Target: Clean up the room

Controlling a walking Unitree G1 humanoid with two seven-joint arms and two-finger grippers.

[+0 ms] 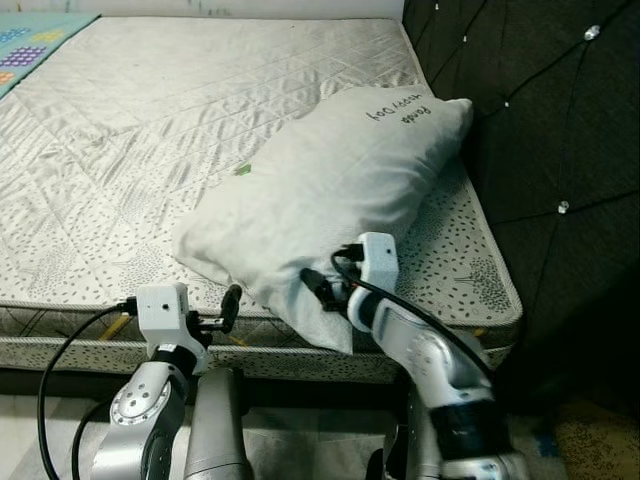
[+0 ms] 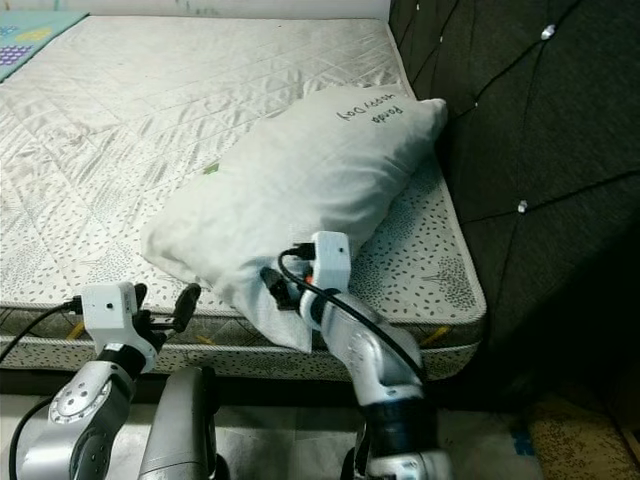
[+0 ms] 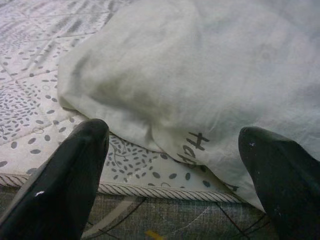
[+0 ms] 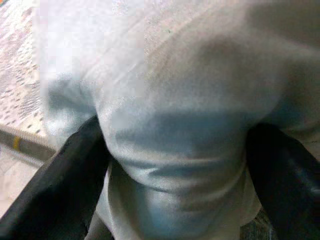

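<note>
Our right gripper (image 4: 170, 165) has its open fingers around the pillow's near corner to reposition it; our left gripper (image 3: 175, 165), fingers spread empty, waits just left.

One pillow (image 1: 330, 190) lies on one mattress (image 1: 150, 130); one dark headboard (image 1: 540, 110) stands at the right; two grippers, left (image 1: 228, 310) and right (image 1: 318, 288).

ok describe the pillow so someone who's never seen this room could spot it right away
Start at the bare quilted mattress beside the dark tufted headboard. The pillow lies slantwise on the mattress's near corner by that headboard, one end over the edge where the right gripper has its fingers around the fabric. It is off-white and plump, with dark handwriting on its far end.
</note>
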